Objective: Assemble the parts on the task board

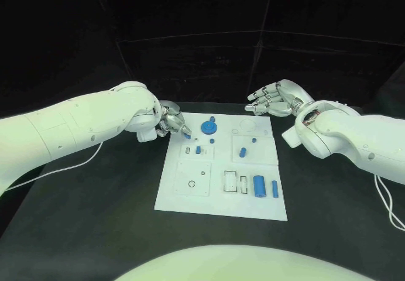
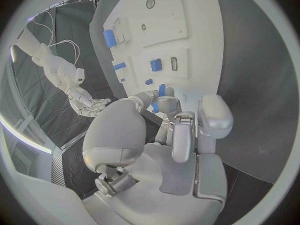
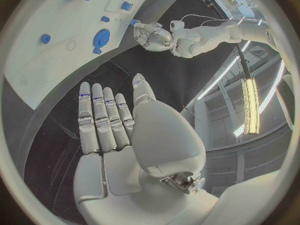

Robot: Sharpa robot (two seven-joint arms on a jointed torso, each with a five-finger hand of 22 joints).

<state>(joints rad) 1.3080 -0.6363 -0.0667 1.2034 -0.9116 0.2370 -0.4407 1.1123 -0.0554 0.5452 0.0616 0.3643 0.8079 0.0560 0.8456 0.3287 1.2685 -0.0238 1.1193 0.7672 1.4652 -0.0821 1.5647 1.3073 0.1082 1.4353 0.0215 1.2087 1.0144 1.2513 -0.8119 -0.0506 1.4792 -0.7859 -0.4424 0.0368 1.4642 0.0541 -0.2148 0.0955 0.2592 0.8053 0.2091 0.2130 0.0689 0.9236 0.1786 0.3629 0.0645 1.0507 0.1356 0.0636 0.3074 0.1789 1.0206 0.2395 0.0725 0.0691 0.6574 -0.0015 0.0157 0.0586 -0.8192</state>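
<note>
A small blue part (image 1: 185, 135) sat pinched in my left hand (image 1: 171, 123) at the task board's (image 1: 194, 199) ten o'clock corner, unplaced. Several parts already stood seated, I judged; others lay loose. My right hand (image 1: 274, 98) hovered empty, fingers spread, at one o'clock.

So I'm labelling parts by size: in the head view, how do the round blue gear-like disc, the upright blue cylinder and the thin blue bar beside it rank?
Largest to smallest:
1. Round blue gear-like disc
2. Upright blue cylinder
3. Thin blue bar: about as long as the cylinder, but much narrower.
</note>
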